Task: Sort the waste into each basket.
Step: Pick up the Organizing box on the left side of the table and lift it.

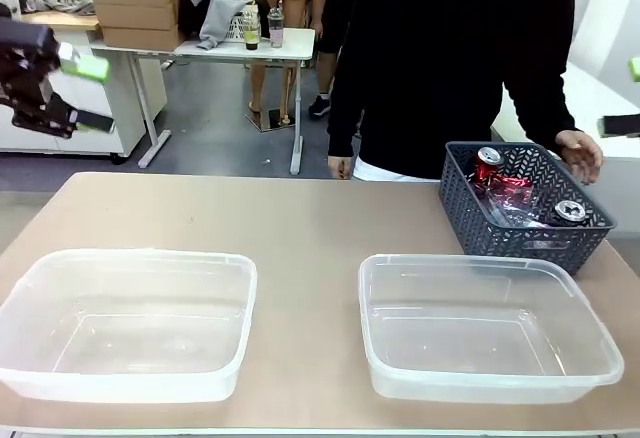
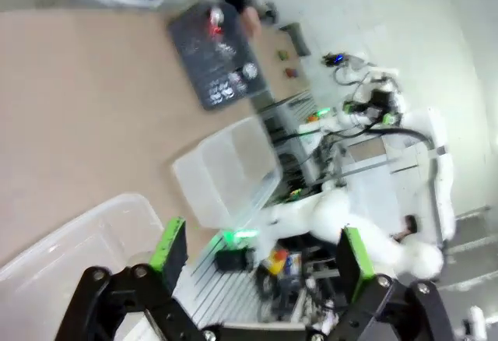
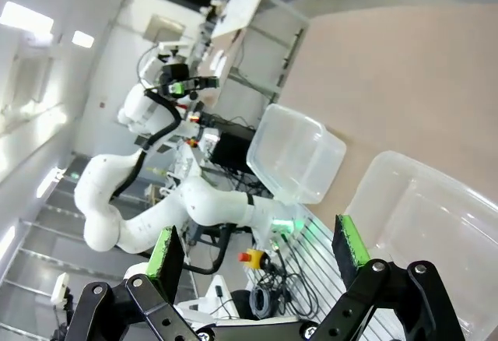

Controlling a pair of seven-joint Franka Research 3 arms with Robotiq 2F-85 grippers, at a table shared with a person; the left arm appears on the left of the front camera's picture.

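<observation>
Two tubs, zero trash in them so far – sorting hasn't started

Both clear tubs, the left tub point(image 1: 125, 258) and the right tub point(image 1: 480, 263), sit empty along the near edge of the tan table point(image 1: 300, 213). All the waste is in the grey basket point(image 1: 480, 226) at the far right, just behind the right tub. I can make out a red can point(image 1: 490, 163) and a black-and-silver can point(image 1: 569, 212) in it, and a person's hand point(image 1: 582, 153) rests on its far rim. The left gripper point(image 2: 261, 246) and the right gripper point(image 3: 258, 249) hang up off the table, fingers spread wide with nothing between them. My guess is the next move is reaching down into that basket for one can – tight walls, so a careful top-down grab. The room behind is cluttered: a white table with bottles, cardboard boxes and piled clothes.
</observation>
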